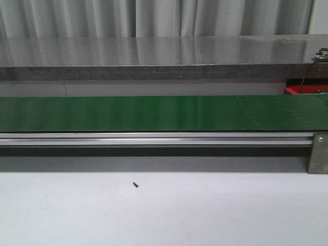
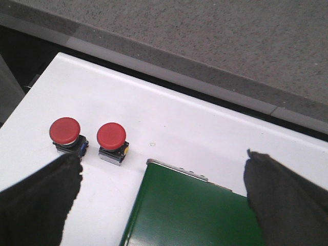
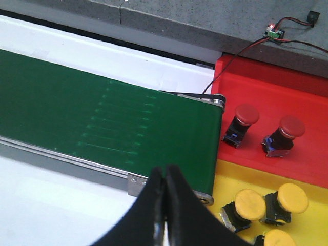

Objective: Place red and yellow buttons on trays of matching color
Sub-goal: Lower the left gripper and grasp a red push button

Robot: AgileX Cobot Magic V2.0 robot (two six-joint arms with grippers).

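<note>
In the left wrist view two red buttons [image 2: 65, 131] [image 2: 111, 136] stand side by side on the white table beyond the end of the green conveyor belt [image 2: 195, 210]. My left gripper [image 2: 164, 192] is open and empty above that belt end. In the right wrist view my right gripper [image 3: 165, 171] is shut and empty above the belt's other end. Beside it a red tray [image 3: 266, 84] holds two red buttons [image 3: 241, 123] [image 3: 283, 134], and a yellow tray [image 3: 225, 182] holds three yellow buttons [image 3: 246, 205] [image 3: 289, 200] [image 3: 277, 238]. Neither gripper shows in the front view.
The green belt [image 1: 154, 113] on its aluminium rail [image 1: 154, 138] runs across the front view. A grey stone counter [image 1: 154, 56] lies behind it. A small circuit board with wires [image 3: 274, 32] sits on the counter by the red tray. A tiny dark speck [image 1: 135, 184] lies on the white table.
</note>
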